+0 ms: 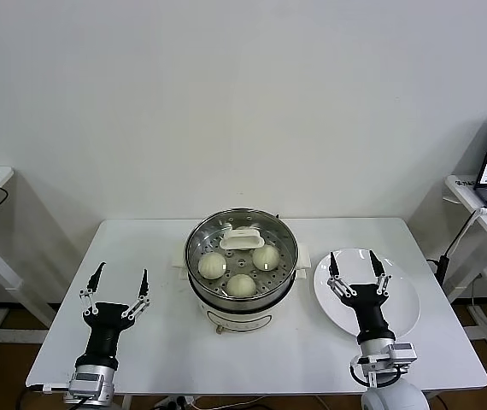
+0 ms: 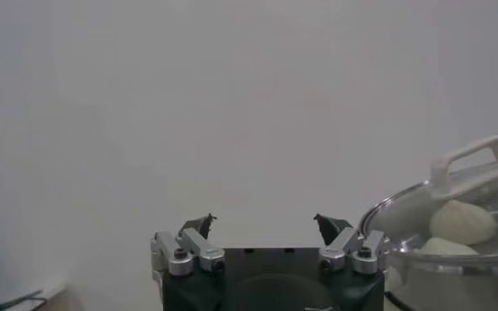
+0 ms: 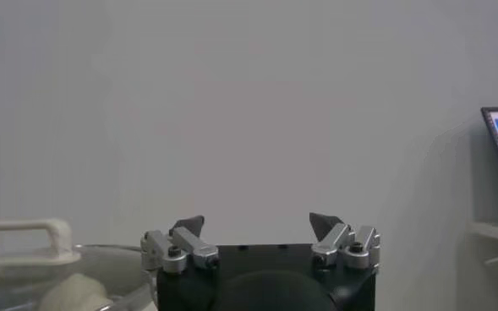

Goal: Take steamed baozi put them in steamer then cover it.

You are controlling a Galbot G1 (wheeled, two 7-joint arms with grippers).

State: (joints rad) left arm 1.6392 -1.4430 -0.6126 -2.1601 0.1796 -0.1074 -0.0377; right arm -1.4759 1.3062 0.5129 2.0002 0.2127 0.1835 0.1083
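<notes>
A white surface carries the steamer at its centre, a shiny steel pot on a cream base. The cover, clear glass with a white handle, sits on the pot. Through the glass three steamed baozi are plain and a fourth seems to lie under the handle, though that is hard to tell.

The left pincer hangs over bare surface with its tips spread wide apart and nothing between them; the steamer stands well off to its right. The right pincer is likewise spread wide and empty, hovering over a white plate that holds no buns; the steamer is near, to its left.

Judging by this, the loading and covering look done. The main risks from here: the right pincer dropping could strike the plate's rim and tip it, and either arm swinging inward could catch the cover's handle and slide the glass askew.
</notes>
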